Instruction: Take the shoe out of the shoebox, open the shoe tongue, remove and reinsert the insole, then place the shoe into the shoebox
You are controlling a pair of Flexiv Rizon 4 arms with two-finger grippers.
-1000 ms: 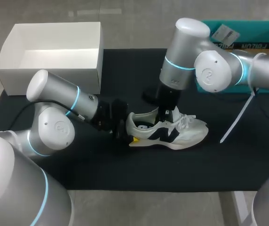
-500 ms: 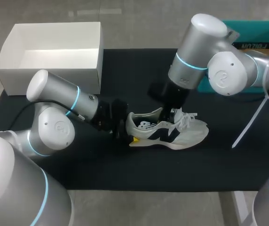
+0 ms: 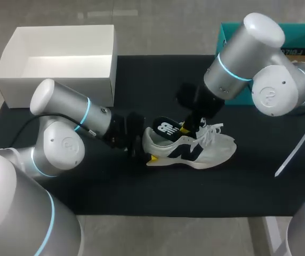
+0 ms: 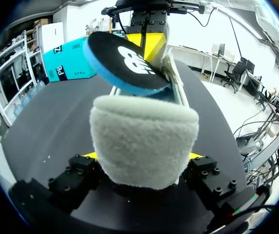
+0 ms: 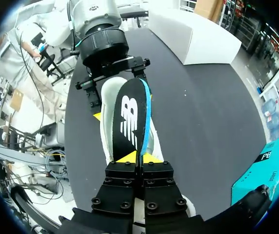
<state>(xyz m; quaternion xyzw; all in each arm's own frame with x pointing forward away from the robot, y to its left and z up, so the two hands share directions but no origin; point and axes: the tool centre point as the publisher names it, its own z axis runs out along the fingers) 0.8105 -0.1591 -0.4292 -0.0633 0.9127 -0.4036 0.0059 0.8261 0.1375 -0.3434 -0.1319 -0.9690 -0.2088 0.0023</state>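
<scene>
On the mat (image 3: pixel 88 197), left gripper (image 4: pixel 143 158) clamps the shoe (image 3: pixel 208 152) heel; right gripper (image 5: pixel 138 157) pinches the insole (image 5: pixel 127 117). Risk, I judge: thin pinch slips, or shoe drags.

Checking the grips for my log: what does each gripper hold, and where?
Left gripper: the shoe, by its heel. Right gripper: the insole, toward its front.

Dark, matte-topped table (image 3: pixel 142 197)

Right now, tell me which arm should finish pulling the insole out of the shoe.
Right. The right gripper is shut on the insole, whose heel end stands raised out of the shoe. The left gripper is shut on the shoe's heel, steadying it.
</scene>
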